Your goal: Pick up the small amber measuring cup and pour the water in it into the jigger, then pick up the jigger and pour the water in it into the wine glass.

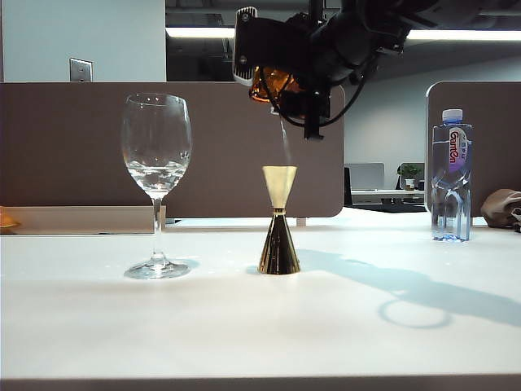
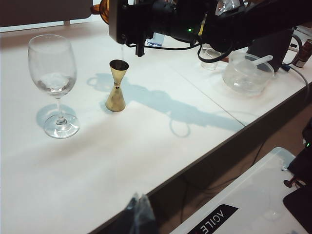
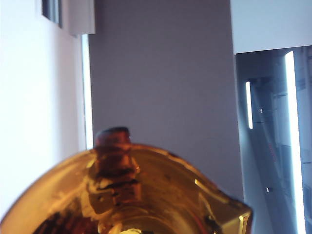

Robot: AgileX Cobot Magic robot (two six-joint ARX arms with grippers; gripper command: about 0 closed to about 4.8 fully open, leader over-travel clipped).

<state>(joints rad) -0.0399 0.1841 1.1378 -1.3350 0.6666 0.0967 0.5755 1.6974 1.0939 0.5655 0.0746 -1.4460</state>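
Nearest on the desk (image 1: 260, 326) stands the wine glass, beside the jigger. Right pincer (image 1: 281, 90), above the jigger, pinches the tilted small amber measuring cup (image 1: 273, 83); tip slowly, stream centred. Left pincer (image 2: 140, 214): shut, empty.

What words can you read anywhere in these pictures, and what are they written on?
"GanCun", or close to it: standing sideways on the label of the water bottle; the letters are small, so I am not sure of them.
"AGILE": upside down on the black sticker on the white panel below the table edge, cut off at the picture's edge.
The wine glass, the jigger and the amber measuring cup carry no readable writing.
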